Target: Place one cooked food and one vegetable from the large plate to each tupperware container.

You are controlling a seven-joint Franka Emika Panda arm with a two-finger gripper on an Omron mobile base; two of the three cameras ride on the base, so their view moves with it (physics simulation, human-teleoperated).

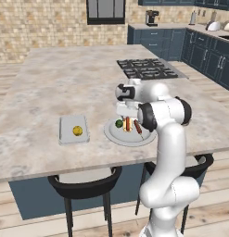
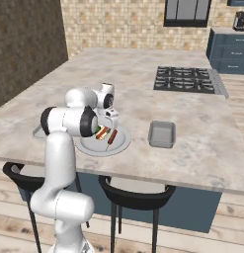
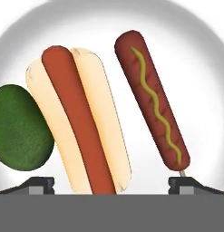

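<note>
Jaws wide, straddling hot dog (image 3: 81, 122) on large plate (image 3: 199, 68).

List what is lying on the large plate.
On the large plate lie a hot dog in a bun, a mustard-striped corn dog and a green avocado-like vegetable. The open gripper hangs above; the arm covers part of the plate in the base views.

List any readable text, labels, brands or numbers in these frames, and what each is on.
None: no readable text in any view.
Large plate, hot dog in a bun, corn dog with a mustard squiggle, green vegetable: no markings.
Grey trays: plain, no labels.
Coffee machine on the far counter: too small to show any brand.
</note>
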